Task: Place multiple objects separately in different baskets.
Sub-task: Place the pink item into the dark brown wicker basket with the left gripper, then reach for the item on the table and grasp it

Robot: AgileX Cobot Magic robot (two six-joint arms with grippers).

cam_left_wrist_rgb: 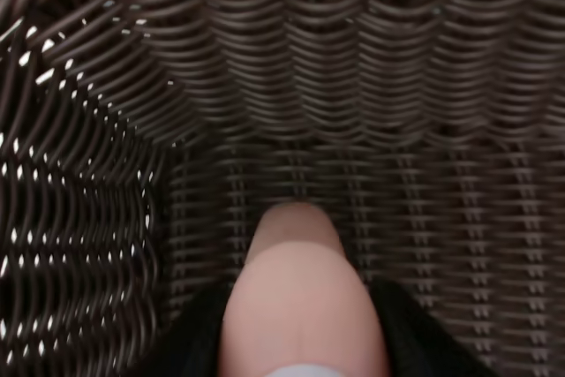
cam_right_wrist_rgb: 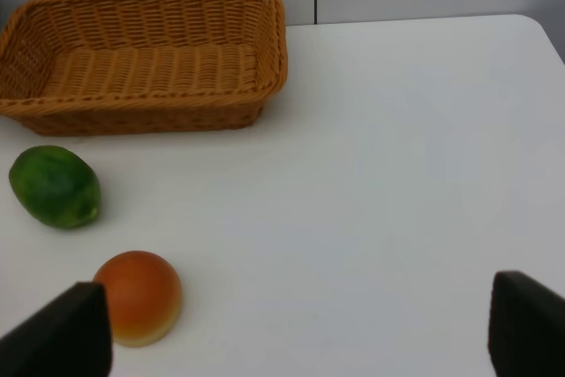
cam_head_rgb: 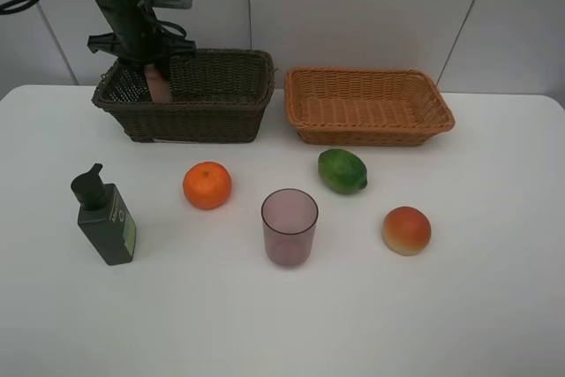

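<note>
L pincer (cam_head_rgb: 152, 66) grips pink bottle (cam_left_wrist_rgb: 300, 306) inside dark basket (cam_head_rgb: 212, 116), at its left end. R pincer (cam_right_wrist_rgb: 300, 342) gapes wide above desk (cam_right_wrist_rgb: 397, 174), nothing btwn jaws.

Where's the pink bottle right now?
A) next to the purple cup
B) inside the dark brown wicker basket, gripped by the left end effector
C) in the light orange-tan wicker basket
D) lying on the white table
B: the left end effector grips the pink bottle down inside the dark brown wicker basket, with weave all around it in the left wrist view.
</note>
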